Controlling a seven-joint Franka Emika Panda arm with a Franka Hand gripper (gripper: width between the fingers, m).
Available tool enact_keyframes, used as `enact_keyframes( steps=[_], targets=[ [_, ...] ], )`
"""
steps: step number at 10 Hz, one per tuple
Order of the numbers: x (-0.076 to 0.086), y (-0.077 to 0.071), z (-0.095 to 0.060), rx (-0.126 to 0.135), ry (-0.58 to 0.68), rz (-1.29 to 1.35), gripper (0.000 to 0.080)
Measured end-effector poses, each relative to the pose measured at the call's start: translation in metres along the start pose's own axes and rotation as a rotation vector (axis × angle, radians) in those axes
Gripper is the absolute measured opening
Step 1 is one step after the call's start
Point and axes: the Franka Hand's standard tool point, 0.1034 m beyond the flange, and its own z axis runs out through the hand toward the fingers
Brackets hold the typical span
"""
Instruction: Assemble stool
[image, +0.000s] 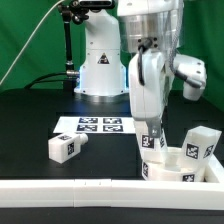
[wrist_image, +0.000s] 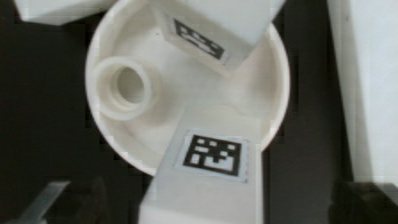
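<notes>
1. At the arm's tip: gripper (image: 150, 142), jaws spread wide, nothing held; fingers (wrist_image: 50, 203) clear of the plastic.
2. Directly beneath it: seat (wrist_image: 125, 115), round, white, tagged, off-centre hole showing.
3. Just beside the gripper, toward the exterior view's right: leg (image: 201, 143).
4. Near, toward the exterior view's left: marker board (image: 100, 125).
5. Farther that way: second leg (image: 65, 148) on the black table (image: 30, 125).

My tool (image: 150, 126) hangs over the seat (image: 180, 170), just above an upright leg (image: 151, 143) at the seat's edge. A second leg (image: 201, 143) stands in the seat, on the exterior view's right. A third leg (image: 65, 148) lies well apart on the black table (image: 25, 135), near the marker board (image: 98, 125). A white rail (image: 80, 187) runs along the front.
</notes>
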Motion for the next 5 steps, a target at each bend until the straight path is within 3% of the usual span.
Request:
enact_keyframes(
  steps=[2,5],
  targets=[
    [-0.0080,-0.0002,-0.0133,0.018,-0.023,-0.017,0.0643],
    [-0.0064,0.0008,-0.0097,0.007,-0.011,-0.164,0.0649]
  ],
)
